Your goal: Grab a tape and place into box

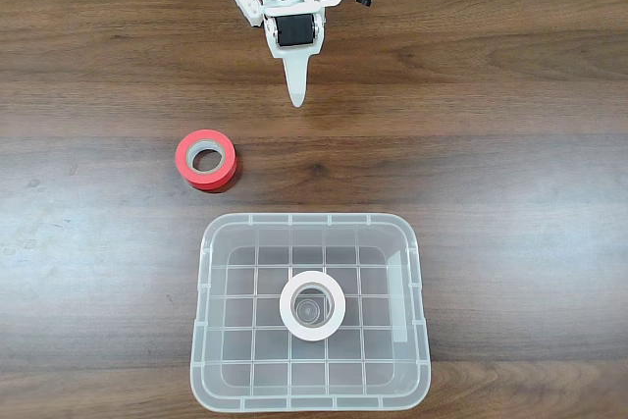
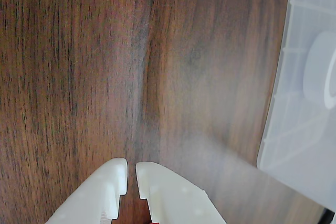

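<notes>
The white tape (image 1: 287,307) lies flat in the middle of the clear box (image 1: 208,242), on its grid-ribbed bottom. In the wrist view the box (image 2: 299,129) fills the right edge, and the tape (image 2: 317,72) shows dimly through its wall. My white gripper (image 1: 297,95) hangs over bare wood at the far edge of the table, well away from the box. Its fingers point toward the box and are shut with nothing between them. In the wrist view the gripper (image 2: 131,169) enters from the bottom, with only a thin slit between the fingertips.
A red-orange tape roll (image 1: 228,170) with a grey core lies on the wooden table (image 1: 510,144), left of the gripper and just beyond the box's far-left corner. Cables run along the table's far edge behind the arm.
</notes>
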